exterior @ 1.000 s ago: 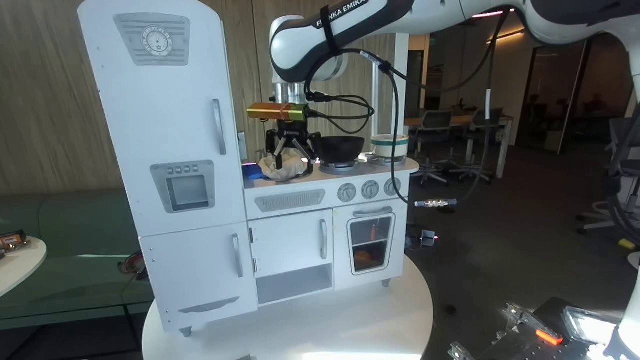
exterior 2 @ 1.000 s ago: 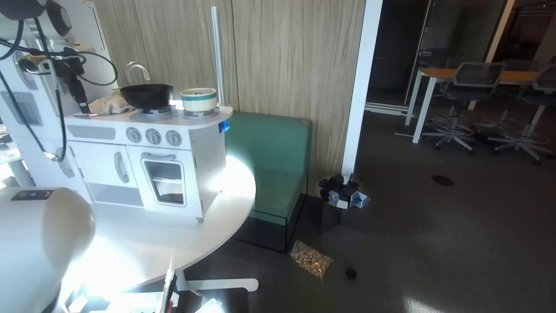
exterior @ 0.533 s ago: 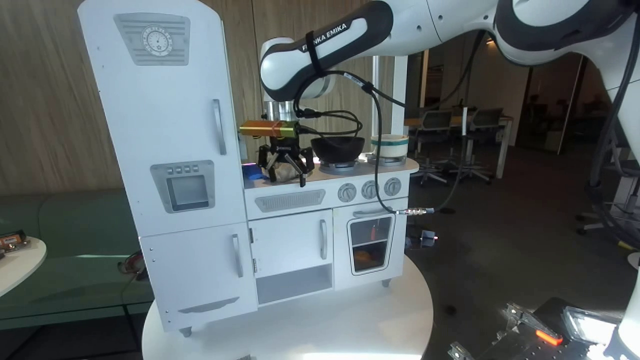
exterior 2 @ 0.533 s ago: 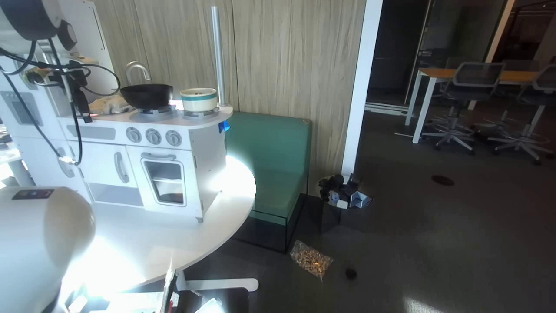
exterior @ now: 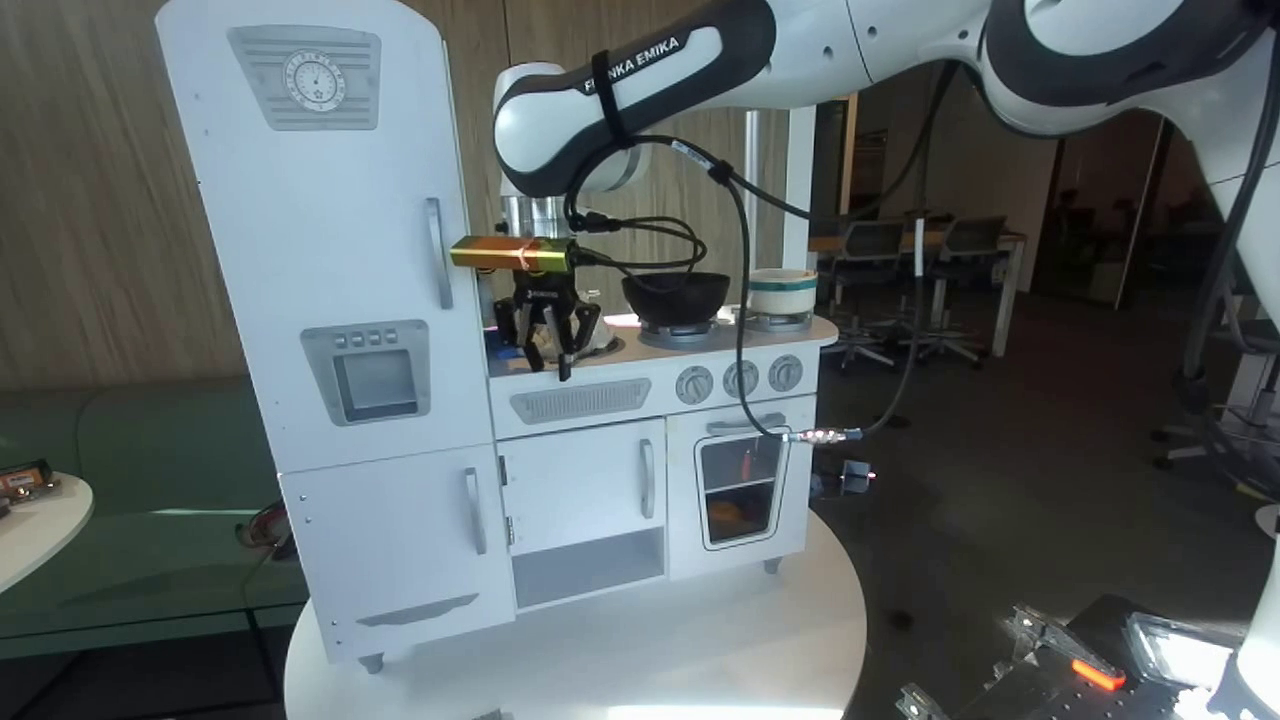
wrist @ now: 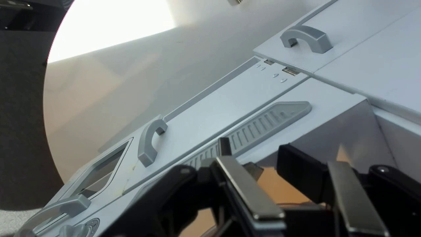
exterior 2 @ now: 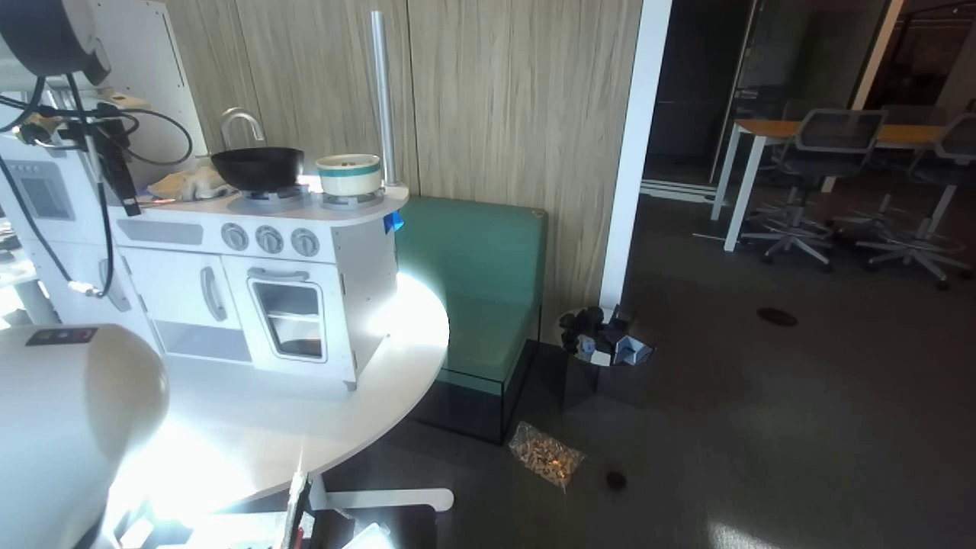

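Zero things gripped, far as I can tell. In an exterior view the pincer [exterior: 550, 369] hangs with its jaws parted partway, pale cloth [exterior: 603, 338] just behind it. In an exterior view that cloth lies unlifted between pincer and black bowl [exterior 2: 258, 169] (touching the pincer? no clue). Wrist view: tan countertop [wrist: 279, 187] shows through the pincer's gap. My read: near the cloth, sure, but no actual gripping done yet.
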`<state>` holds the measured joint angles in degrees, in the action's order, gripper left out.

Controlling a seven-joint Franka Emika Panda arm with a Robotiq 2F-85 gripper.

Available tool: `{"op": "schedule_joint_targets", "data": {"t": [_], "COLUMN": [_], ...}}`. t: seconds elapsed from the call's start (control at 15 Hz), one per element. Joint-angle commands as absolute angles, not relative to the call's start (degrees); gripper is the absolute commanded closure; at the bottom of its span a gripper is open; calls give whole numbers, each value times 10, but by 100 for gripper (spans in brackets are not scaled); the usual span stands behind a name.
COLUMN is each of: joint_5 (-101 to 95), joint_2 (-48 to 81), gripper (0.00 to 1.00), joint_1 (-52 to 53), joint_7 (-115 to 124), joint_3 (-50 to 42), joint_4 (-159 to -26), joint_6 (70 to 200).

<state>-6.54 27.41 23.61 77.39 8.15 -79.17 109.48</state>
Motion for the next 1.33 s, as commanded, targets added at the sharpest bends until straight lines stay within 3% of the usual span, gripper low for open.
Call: {"op": "schedule_joint_targets", "data": {"t": [0.0, 0.07, 0.27, 0.4, 0.67, 0.73, 0.87, 1.27], "joint_5": [-69, -67, -65, -67, -66, -68, -69, -85], "joint_2": [262, 262, 263, 261, 257, 255, 251, 246], "gripper": [88, 96, 95, 100, 97, 73, 71, 27], "joint_1": [240, 238, 233, 234, 233, 233, 234, 239], "joint_7": [774, 772, 770, 772, 771, 773, 774, 775], "joint_3": [77, 77, 75, 74, 74, 73, 72, 70], "joint_4": [-790, -789, -789, -790, -790, -792, -793, -778], "joint_6": [1086, 1085, 1081, 1077, 1072, 1072, 1068, 1020]}}
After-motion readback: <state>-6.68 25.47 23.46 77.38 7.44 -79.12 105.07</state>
